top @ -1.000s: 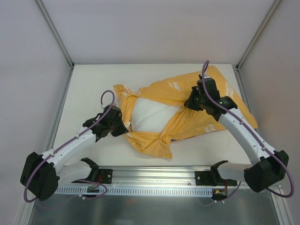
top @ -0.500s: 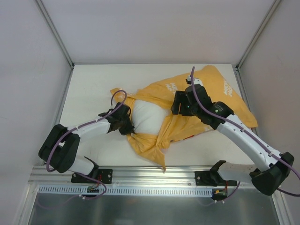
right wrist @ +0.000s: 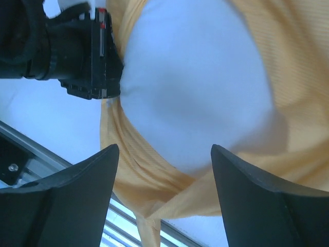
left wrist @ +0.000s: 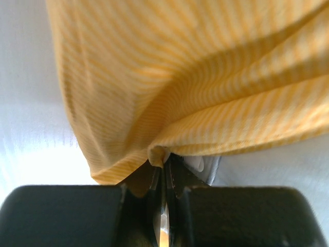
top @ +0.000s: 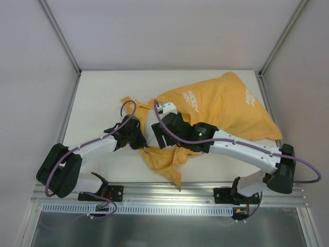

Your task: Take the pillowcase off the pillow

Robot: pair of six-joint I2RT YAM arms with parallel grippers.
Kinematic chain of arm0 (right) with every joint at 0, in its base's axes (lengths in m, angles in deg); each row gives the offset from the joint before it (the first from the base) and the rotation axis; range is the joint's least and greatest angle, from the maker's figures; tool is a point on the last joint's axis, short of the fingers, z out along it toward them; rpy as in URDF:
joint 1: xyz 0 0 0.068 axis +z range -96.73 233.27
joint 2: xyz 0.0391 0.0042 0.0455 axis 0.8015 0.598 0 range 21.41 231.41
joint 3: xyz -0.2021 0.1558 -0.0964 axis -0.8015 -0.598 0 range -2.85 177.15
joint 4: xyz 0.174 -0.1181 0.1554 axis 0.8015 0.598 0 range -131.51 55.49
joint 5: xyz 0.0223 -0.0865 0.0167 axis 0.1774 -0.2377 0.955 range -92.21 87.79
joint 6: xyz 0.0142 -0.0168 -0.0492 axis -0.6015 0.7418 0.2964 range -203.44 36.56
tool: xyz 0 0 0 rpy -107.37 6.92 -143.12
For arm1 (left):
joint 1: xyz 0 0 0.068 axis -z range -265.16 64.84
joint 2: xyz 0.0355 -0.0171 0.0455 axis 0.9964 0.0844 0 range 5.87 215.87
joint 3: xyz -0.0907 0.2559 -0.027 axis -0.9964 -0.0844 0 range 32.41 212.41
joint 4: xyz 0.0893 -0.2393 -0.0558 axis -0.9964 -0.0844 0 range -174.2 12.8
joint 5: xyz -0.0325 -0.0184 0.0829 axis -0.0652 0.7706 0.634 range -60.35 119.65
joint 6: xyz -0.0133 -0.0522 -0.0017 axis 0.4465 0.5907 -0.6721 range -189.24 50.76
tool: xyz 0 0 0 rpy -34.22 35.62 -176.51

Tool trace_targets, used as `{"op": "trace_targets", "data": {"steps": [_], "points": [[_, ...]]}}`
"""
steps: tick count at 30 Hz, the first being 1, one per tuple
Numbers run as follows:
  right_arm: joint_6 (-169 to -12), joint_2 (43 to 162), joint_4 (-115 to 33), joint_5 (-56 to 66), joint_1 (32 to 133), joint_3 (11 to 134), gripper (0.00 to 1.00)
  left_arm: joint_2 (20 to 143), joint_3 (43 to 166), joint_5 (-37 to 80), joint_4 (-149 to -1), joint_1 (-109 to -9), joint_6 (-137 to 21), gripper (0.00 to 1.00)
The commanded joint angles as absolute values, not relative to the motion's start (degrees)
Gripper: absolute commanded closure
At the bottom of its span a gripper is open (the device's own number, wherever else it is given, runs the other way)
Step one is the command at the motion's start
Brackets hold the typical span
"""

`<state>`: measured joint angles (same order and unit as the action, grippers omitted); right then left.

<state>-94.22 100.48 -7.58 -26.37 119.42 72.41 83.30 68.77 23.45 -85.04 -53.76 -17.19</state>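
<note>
The orange-yellow pillowcase point(top: 226, 103) lies bunched across the right half of the table, its open end toward the left. From that opening bulges the white pillow point(right wrist: 195, 87), ringed by orange folds point(right wrist: 154, 190). My left gripper point(top: 138, 140) is shut on a pinched fold of the pillowcase edge point(left wrist: 160, 154) at the pillow's left end. My right gripper point(right wrist: 164, 154) hovers open just above the exposed pillow end, nothing between its fingers point(right wrist: 87, 180). In the top view the right gripper point(top: 160, 135) sits right beside the left one, hiding most of the pillow.
The white table point(top: 97, 98) is walled by grey panels, with metal posts point(top: 61, 38) at the back corners. An aluminium rail point(top: 169, 193) runs along the near edge, carrying both arm bases. A tail of pillowcase point(top: 177, 177) hangs toward that rail.
My right gripper let go of the pillowcase, opened, and swung left across the pillow to its exposed end. The released fabric settled flat at the right. The left gripper stayed shut on its fold.
</note>
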Motion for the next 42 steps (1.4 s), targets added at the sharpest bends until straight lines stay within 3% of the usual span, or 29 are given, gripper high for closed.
{"op": "trace_targets", "data": {"steps": [1, 7, 13, 14, 16, 17, 18, 19, 20, 29, 36, 42], "points": [[-90.1, 106.6, -9.2, -26.5, 121.4, 76.5, 0.22, 80.2, 65.6, 21.3, -85.3, -54.1, -17.0, 1.0], [-92.7, 117.6, -5.4, -30.1, 121.8, 83.9, 0.04, 74.9, 63.4, 21.1, -85.4, -54.6, -16.5, 1.0], [-97.8, 128.3, 1.8, -37.0, 121.7, 88.1, 0.03, 70.4, 59.8, 20.8, -85.4, -54.8, -15.3, 1.0], [-99.2, 129.0, 1.8, -37.0, 121.6, 87.8, 0.05, 69.2, 59.4, 20.7, -85.4, -54.9, -15.2, 1.0], [-100.3, 130.2, 1.4, -36.3, 120.6, 86.6, 0.2, 67.8, 58.2, 20.6, -85.5, -54.8, -14.8, 1.0], [-100.9, 130.5, 0.9, -35.0, 120.2, 86.4, 0.33, 67.4, 57.8, 20.5, -85.4, -54.9, -14.7, 1.0], [-101.2, 130.2, 0.6, -34.0, 119.8, 86.4, 0.76, 67.0, 57.6, 20.3, -85.4, -55.0, -14.7, 1.0], [-101.3, 129.5, 0.2, -33.2, 119.7, 85.9, 0.95, 65.7, 57.0, 20.1, -85.4, -55.0, -14.5, 1.0], [-101.0, 128.6, -1.0, -32.0, 119.4, 85.7, 0.99, 64.9, 56.8, 19.7, -85.4, -55.2, -14.4, 1.0], [-99.2, 113.2, -4.5, -24.5, 110.9, 95.5, 0.99, 59.0, 57.9, 16.9, -85.3, -54.9, -14.5, 1.0], [-101.6, 110.4, -6.9, -21.3, 103.7, 104.3, 0.99, 63.3, 57.8, 15.2, -83.0, -52.6, -14.3, 1.0], [-103.0, 106.8, -7.3, -25.2, 98.7, 97.3, 0.99, 67.4, 56.3, 15.3, -83.3, -52.4, -16.3, 1.0]]}}
